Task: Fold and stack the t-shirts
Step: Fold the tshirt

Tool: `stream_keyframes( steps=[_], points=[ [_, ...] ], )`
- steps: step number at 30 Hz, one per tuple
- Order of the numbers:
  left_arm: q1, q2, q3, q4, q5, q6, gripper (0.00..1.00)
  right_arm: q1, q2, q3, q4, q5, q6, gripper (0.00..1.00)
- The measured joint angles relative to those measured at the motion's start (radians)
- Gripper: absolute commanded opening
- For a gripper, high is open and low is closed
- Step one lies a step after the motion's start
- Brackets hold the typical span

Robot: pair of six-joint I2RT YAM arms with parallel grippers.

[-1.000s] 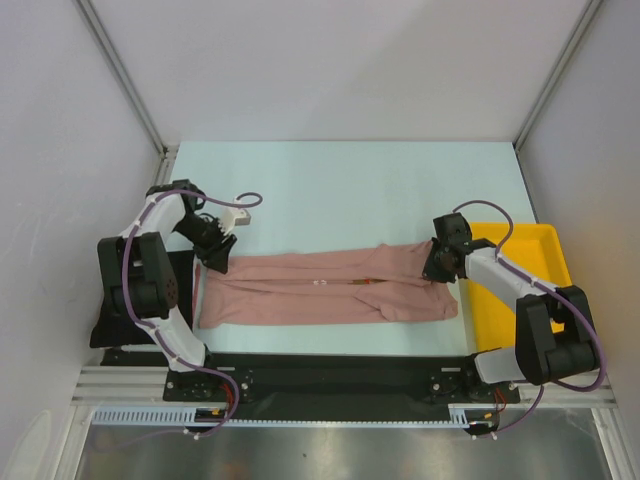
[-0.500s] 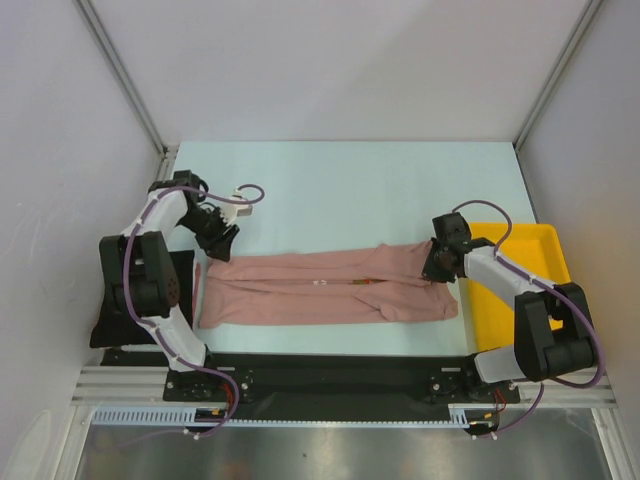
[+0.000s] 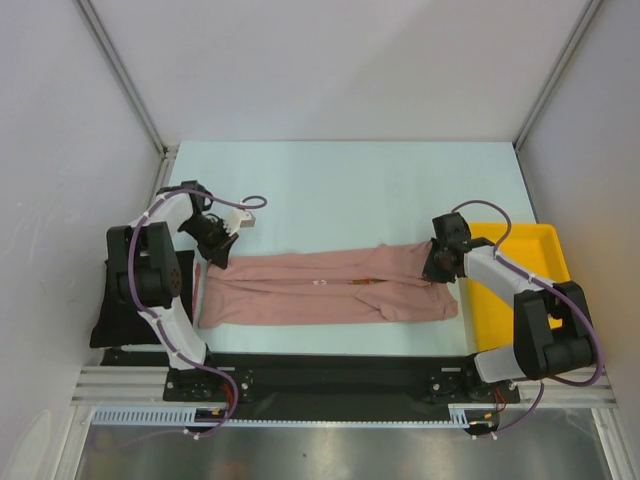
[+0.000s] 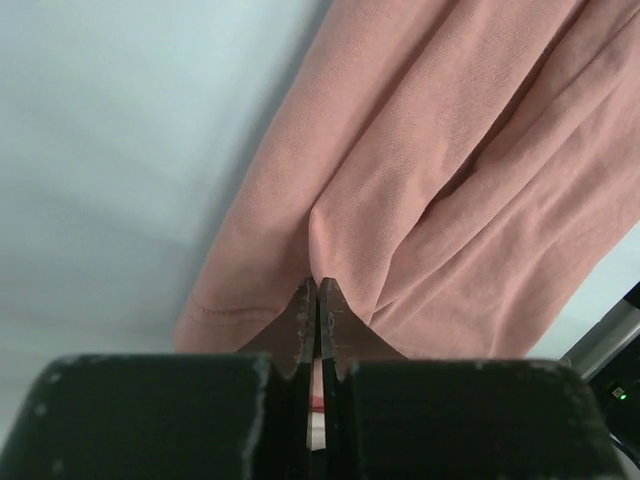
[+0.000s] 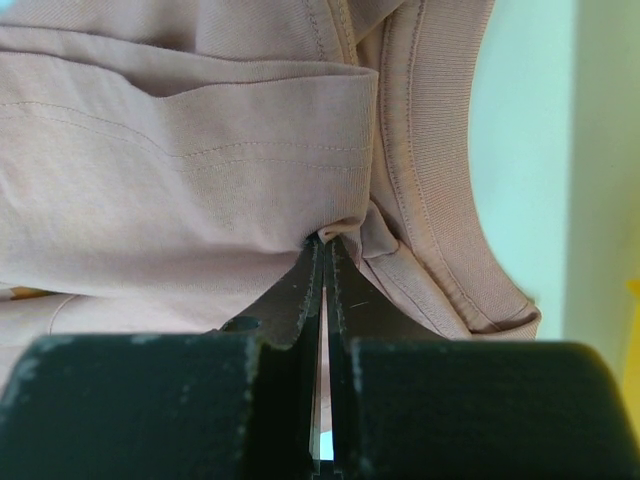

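Pinching one tee (image 3: 330, 290) at both ends.
Lying along the near side of the one table (image 3: 350, 185) as a long, narrow, dusty-pink band, creasing lengthwise, showing a small orange print mid-band. Clamping with two: left gripper (image 4: 317, 292) squeezing tight on a fold by the hem, right gripper (image 5: 326, 248) squeezing tight on cloth beside the collar. One yellow tray (image 3: 520, 262) sitting just right.

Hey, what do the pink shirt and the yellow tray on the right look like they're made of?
The pink t-shirt looks like soft knit jersey, likely cotton or a blend: matte, fine texture, stitched hems, a ribbed collar, soft folds. The yellow tray looks like rigid moulded plastic: even colour, smooth surface with a faint sheen, raised rim.
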Motion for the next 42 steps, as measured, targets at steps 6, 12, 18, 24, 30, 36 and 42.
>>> stream_keyframes(
  steps=[6, 12, 18, 24, 30, 36, 42],
  points=[
    [0.0, -0.008, 0.002, -0.007, 0.011, 0.001, 0.01, -0.004, 0.001, 0.007, -0.003, -0.002, -0.004, 0.0],
    [-0.003, -0.065, 0.027, 0.12, 0.003, -0.072, 0.0, -0.045, 0.107, 0.224, -0.064, -0.023, -0.029, 0.0],
    [-0.021, -0.152, 0.034, 0.451, -0.097, -0.182, 0.0, -0.083, 0.29, 0.663, -0.069, -0.021, -0.085, 0.0],
    [-0.024, -0.284, -0.098, 0.706, -0.127, -0.205, 0.0, -0.091, 0.286, 0.679, -0.06, -0.027, -0.097, 0.0],
    [-0.024, -0.418, -0.322, 0.735, -0.097, -0.133, 0.0, -0.083, 0.168, 0.388, -0.059, -0.042, -0.076, 0.0],
    [-0.003, -0.438, -0.439, 0.64, -0.073, -0.051, 0.0, -0.052, -0.029, 0.142, -0.078, -0.043, -0.028, 0.0],
    [0.017, -0.468, -0.492, 0.567, -0.063, 0.029, 0.05, -0.038, -0.164, -0.02, -0.063, -0.049, 0.035, 0.0]
  ],
)
